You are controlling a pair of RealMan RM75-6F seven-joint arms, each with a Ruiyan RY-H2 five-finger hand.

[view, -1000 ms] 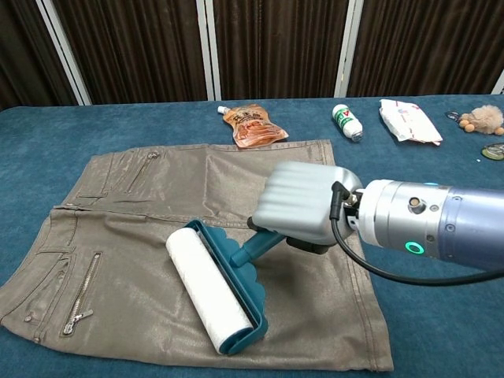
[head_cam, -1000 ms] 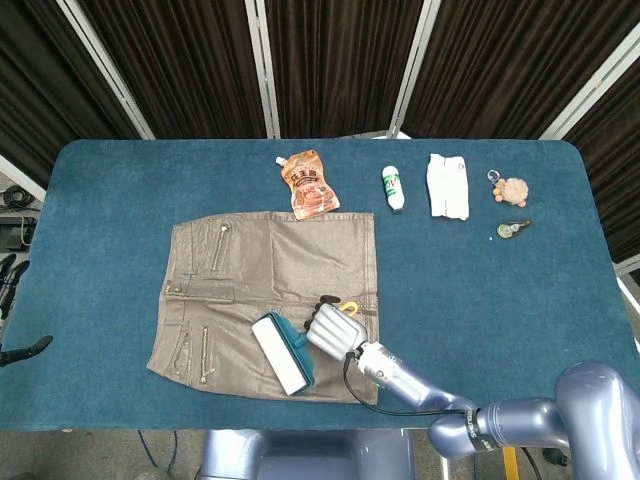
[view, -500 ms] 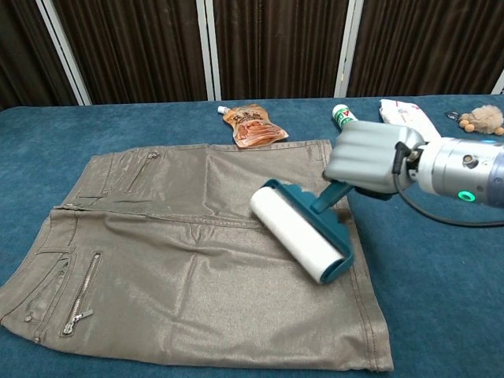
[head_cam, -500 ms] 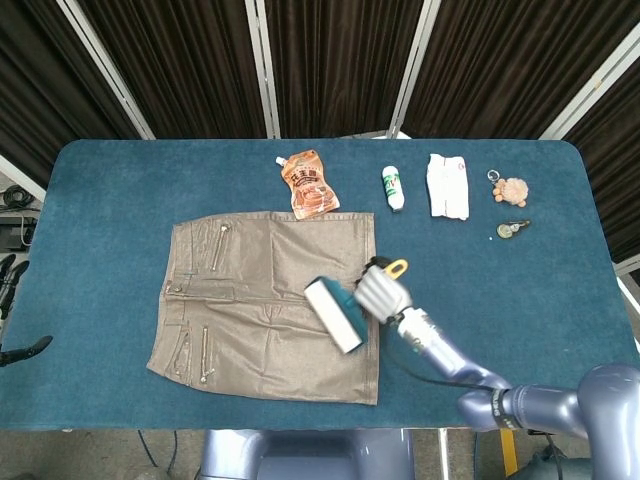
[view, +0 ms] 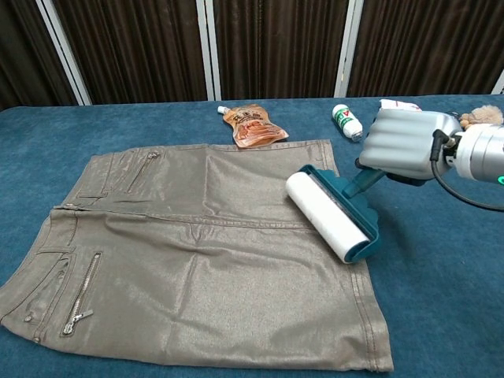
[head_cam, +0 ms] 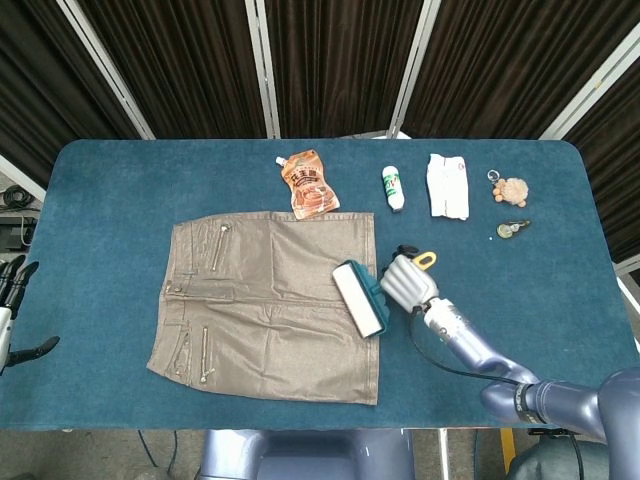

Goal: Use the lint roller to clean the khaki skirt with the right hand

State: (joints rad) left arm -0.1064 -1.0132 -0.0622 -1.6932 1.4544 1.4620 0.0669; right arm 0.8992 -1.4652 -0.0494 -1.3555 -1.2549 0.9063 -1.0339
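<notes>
Flat khaki zippered skirt (head_cam: 270, 295) lying on blue table (head_cam: 110, 190) | right hand (head_cam: 408, 283) gripping teal-framed white lint roller (head_cam: 359, 298), roller sitting at skirt's right edge | left hand (head_cam: 12, 305) fingers apart, off table | orange pouch (head_cam: 309, 184) lying beyond.

1. A big table with a soft blue cloth top (head_cam: 110, 190) fills the view.
2. A shiny orange food pouch (head_cam: 309, 184) lies near the far edge.
3. A small white bottle with a green label (head_cam: 393, 187) lies to its right.
4. A white crinkly packet (head_cam: 447, 186) lies next.
5. A fluffy peach keychain (head_cam: 512, 190) sits near a small metal trinket (head_cam: 513, 229).
6. Dark curtains with white poles (head_cam: 330, 60) hang behind.
</notes>
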